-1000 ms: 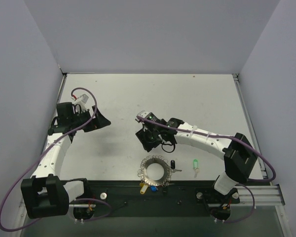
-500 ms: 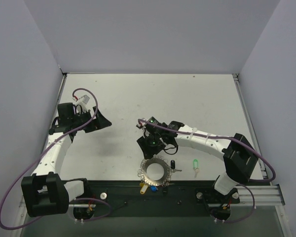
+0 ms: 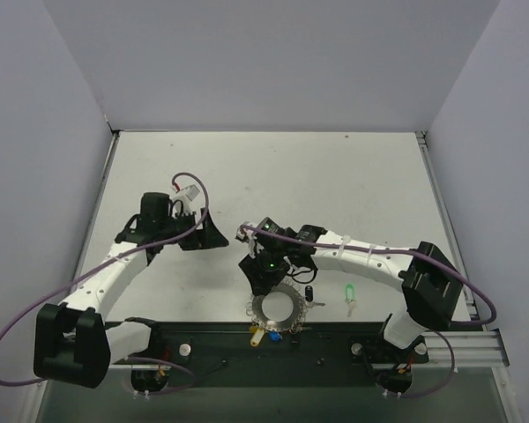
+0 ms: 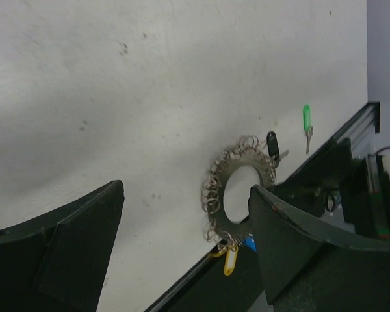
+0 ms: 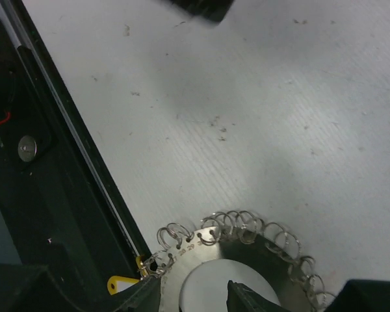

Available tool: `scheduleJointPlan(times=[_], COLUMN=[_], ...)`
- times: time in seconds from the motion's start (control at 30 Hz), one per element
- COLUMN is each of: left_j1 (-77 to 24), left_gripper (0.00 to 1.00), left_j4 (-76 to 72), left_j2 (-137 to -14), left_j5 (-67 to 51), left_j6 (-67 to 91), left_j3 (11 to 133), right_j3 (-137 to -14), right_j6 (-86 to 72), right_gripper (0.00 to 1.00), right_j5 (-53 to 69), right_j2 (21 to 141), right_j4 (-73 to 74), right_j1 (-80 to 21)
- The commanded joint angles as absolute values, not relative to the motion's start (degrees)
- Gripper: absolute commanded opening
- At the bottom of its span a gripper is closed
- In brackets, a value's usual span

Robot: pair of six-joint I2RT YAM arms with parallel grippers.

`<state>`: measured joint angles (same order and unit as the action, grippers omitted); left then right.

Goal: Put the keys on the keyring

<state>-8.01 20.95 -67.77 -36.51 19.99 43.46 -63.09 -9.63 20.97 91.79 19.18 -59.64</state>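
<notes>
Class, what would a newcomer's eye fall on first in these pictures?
The big silvery scalloped keyring sits by the near edge of the table, the right end effector over its far rim. A bright green key lies loose to its right; the left end effector hangs wide open at left.

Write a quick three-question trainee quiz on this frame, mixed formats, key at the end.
1. True or false: the green key is threaded on the keyring.
2. Multiple choice: the right gripper is over A) the keyring's far rim, B) the green key, C) the far wall.
3. Short answer: which key colours sit at the keyring's near edge, by the arms' bases?

Key
1. False: it lies apart on the table, to the ring's right.
2. A.
3. The yellow key and the blue key.
</notes>
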Motion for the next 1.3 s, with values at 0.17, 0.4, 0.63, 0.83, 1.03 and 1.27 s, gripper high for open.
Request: scheduleJointPlan(times=[0.17, 0.4, 0.63, 0.83, 1.03, 1.27], left_j1=[-21.3, -31.9, -32.9, -35.2, -35.7, -36.5], left_gripper=[0.69, 0.55, 0.52, 0.45, 0.39, 0.38], left_j4=[7.2, -0.1, -4.0, -6.8, -8.3, -10.3], left_j2=[-55.4, -54.6, -58.0, -59.9, -59.8, -62.8], left_j5=[-35.2, -29.9, -29.2, -29.4, -30.6, -30.6], left_j6=[35.1, 43.1, 44.9, 45.6, 46.1, 46.3], left_j3=[26.9, 19.8, 17.0, 14.8, 13.2, 13.0], right_j3=[-55.5, -51.0, -49.0, -48.4, -48.1, -47.8], right_j6=[-13.4, -17.1, -17.3, -17.3, -17.0, -17.0], right_gripper=[0.45, 0.45, 0.46, 0.46, 0.46, 0.46], right_j5=[22.3, 29.1, 31.6, 32.3, 32.3, 33.0], right_j2=[79.7, 74.7, 71.4, 70.9, 70.9, 71.1], right_j4=[13.8, 9.1, 8.8, 8.5, 8.4, 7.7], right_j1=[-50.0, -40.3, -35.4, -34.5, -34.3, -34.3])
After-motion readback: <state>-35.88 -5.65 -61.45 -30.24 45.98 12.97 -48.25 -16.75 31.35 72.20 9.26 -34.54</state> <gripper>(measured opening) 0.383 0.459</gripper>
